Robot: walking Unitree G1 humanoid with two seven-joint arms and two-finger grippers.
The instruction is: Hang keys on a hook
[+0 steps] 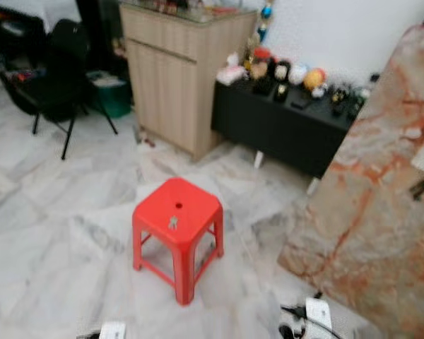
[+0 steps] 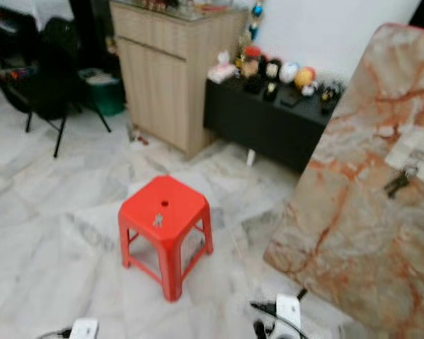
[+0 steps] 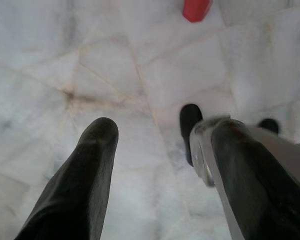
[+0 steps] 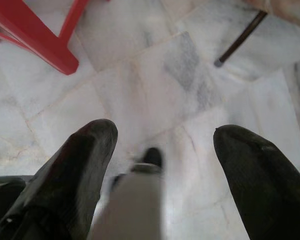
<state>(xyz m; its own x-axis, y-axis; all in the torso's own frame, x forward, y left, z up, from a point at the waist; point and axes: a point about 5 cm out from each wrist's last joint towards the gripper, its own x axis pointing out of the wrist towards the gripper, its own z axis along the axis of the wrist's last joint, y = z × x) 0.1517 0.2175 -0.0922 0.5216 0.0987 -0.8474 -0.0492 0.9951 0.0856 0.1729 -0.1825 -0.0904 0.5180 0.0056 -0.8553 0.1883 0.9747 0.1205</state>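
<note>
Both grippers, left gripper and right gripper, hang spread and empty, so approach squarely until the keys on the red stool are within reach.

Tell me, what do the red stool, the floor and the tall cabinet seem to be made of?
The stool looks like moulded plastic: uniform glossy red, rounded one-piece legs. The floor seems polished marble or marble-look tile: pale slabs with grey veins and joints. The cabinet appears light wood or wood-look laminate, with a matte vertical grain; which one cannot be told.
</note>
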